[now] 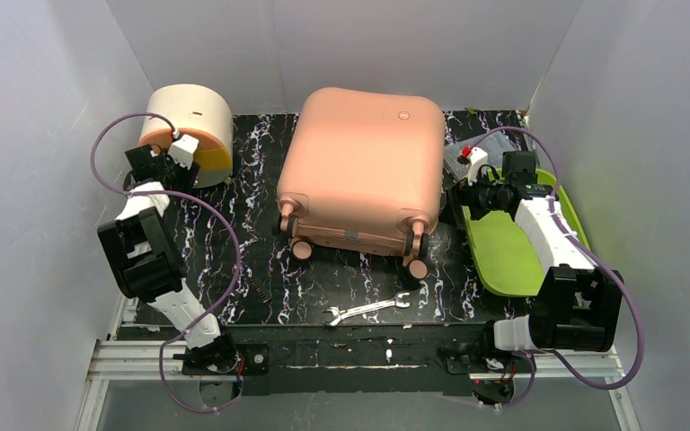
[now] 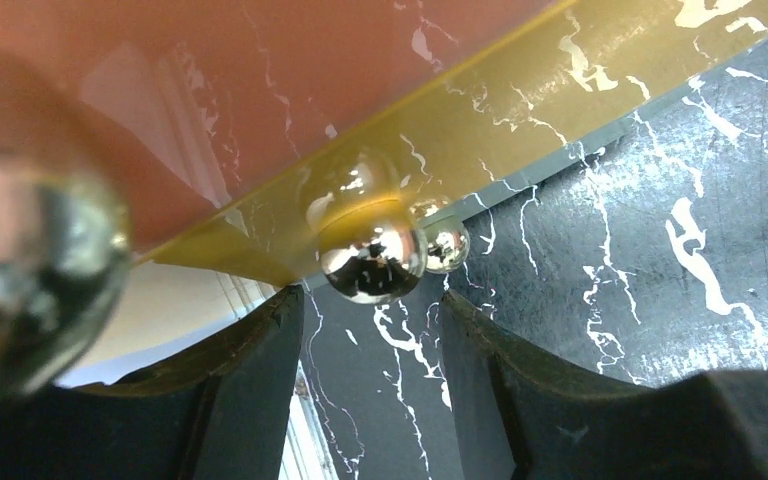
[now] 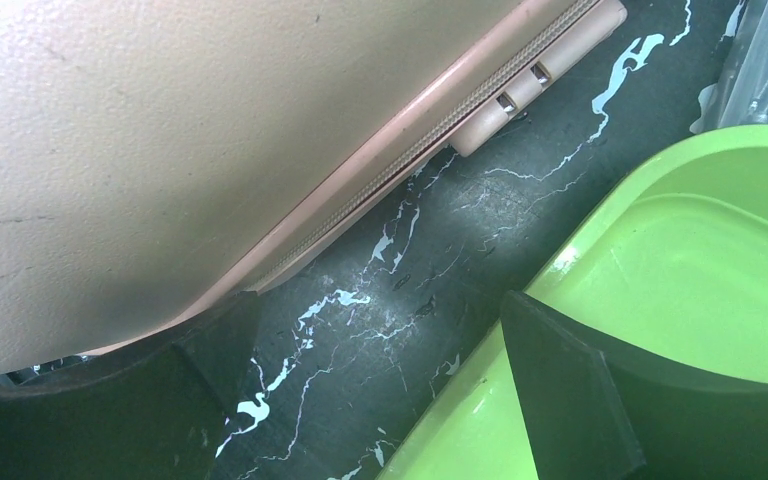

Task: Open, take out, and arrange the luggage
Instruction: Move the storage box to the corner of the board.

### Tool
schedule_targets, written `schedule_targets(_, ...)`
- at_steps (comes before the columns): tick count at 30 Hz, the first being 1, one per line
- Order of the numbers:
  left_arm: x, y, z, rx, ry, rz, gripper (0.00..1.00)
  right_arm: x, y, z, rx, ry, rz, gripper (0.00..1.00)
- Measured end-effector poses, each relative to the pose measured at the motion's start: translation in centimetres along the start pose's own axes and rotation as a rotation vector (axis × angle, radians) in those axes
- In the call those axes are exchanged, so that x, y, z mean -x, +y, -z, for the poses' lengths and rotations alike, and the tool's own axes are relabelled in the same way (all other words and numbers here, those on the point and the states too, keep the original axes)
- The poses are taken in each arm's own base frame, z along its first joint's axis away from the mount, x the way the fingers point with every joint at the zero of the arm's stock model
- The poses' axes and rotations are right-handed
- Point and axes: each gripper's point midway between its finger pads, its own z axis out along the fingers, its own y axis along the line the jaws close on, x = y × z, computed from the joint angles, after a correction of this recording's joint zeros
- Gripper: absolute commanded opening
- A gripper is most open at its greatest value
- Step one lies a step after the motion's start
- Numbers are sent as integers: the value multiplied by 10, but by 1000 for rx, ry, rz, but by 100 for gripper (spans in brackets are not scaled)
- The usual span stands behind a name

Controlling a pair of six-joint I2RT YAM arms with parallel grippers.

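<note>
Closed luggage lies just left of the right claw — jaws wide, empty — zipper seam facing it; the half-spread left claw sits farther off.

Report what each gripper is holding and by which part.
Nothing is held. The left gripper stands open short of a silver ball at the round box; the right gripper is open and empty between the luggage and the green tray.

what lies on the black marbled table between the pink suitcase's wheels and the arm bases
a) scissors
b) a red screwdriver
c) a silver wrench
c: a silver open-ended metal wrench lies flat on the black marbled table, just on the near side of the wheels of the salmon-pink hard-shell suitcase.
</note>
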Motion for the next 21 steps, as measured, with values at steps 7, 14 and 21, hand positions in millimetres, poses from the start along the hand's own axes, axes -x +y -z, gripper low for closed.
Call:
schedule_targets(7, 3, -33, 23, -77, -60, 6, 52, 0, 0, 0, 1, 1, 0, 100)
schedule_targets(14, 44, -126, 98, -385, -347, -125, 55, -4, -1, -4, 7, 15, -9, 100)
schedule_targets(21, 59, -198, 108, -727, -544, -102, 56, -6, -1, -4, 11, 21, -14, 100)
